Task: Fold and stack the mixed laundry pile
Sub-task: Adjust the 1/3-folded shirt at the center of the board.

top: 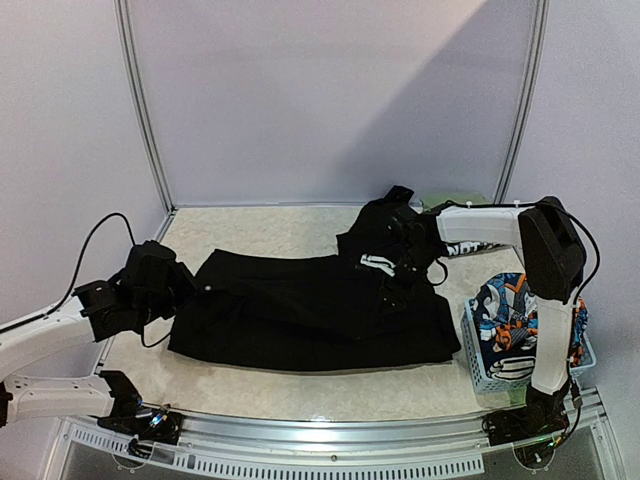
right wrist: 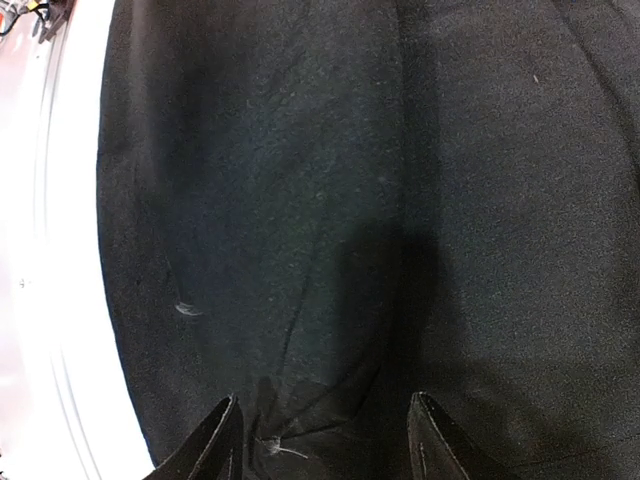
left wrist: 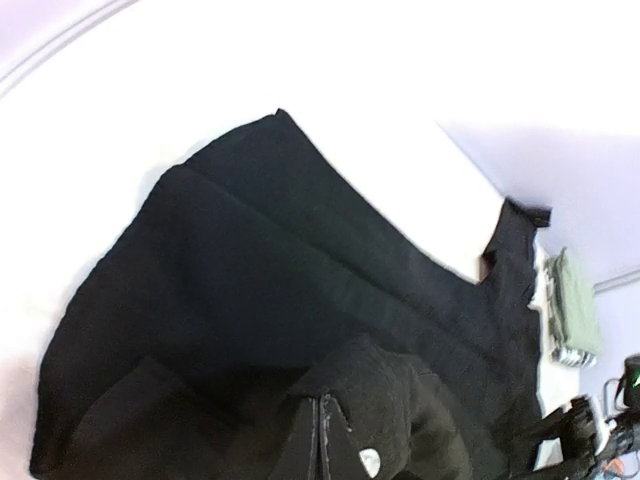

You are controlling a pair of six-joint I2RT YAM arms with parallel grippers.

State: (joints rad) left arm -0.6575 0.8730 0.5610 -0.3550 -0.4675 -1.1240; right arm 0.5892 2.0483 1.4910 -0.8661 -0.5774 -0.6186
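A pale, mottled counter [top: 270, 225] carries a large black garment [top: 310, 315] spread flat across its middle and bunched higher toward the far right. At the near right corner stands a pale blue lattice basket [top: 488, 368], just beside the garment's edge. A folded olive-green cloth [top: 452, 200] lies at the far right, with a black-and-white printed piece [top: 468, 248] near it.

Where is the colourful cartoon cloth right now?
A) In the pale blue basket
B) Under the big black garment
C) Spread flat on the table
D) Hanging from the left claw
A: the cartoon cloth sits bunched in the basket on the right, spilling over its rim.
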